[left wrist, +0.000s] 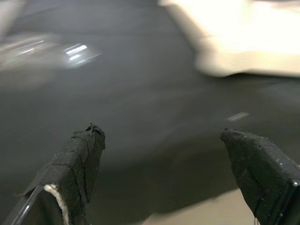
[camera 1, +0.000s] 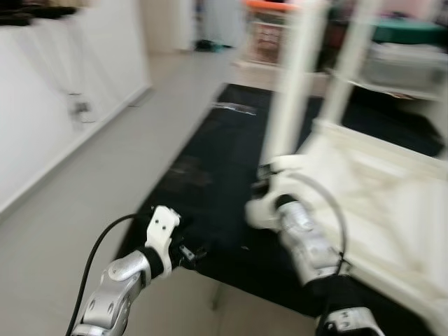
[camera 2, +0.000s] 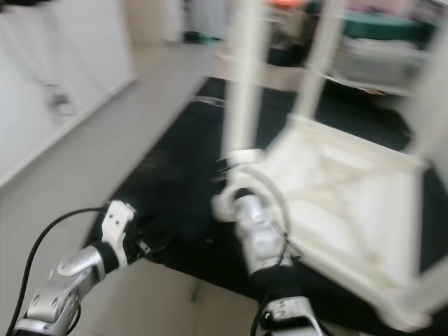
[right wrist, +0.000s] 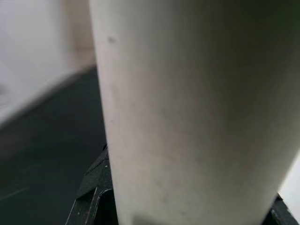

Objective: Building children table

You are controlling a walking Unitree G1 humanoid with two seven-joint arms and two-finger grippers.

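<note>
A white children's table (camera 1: 381, 203) lies upside down on a black mat (camera 1: 210, 161), its legs pointing up. My right gripper (camera 1: 269, 173) is shut on the near-left table leg (camera 1: 294, 77) close to its base. In the right wrist view that leg (right wrist: 187, 108) stands between the black fingers (right wrist: 93, 187). A second leg (camera 1: 350, 63) rises behind it. My left gripper (camera 1: 192, 253) hangs open over the mat's near edge, left of the table. Its fingertips (left wrist: 77, 159) are wide apart with nothing between them. The views are blurred.
Grey floor (camera 1: 91, 189) runs along a white wall (camera 1: 42, 105) on the left, with a cable and socket (camera 1: 80, 108) low on it. Shelves with bins (camera 1: 399, 49) stand behind the mat. A doorway (camera 1: 203, 28) opens at the far end.
</note>
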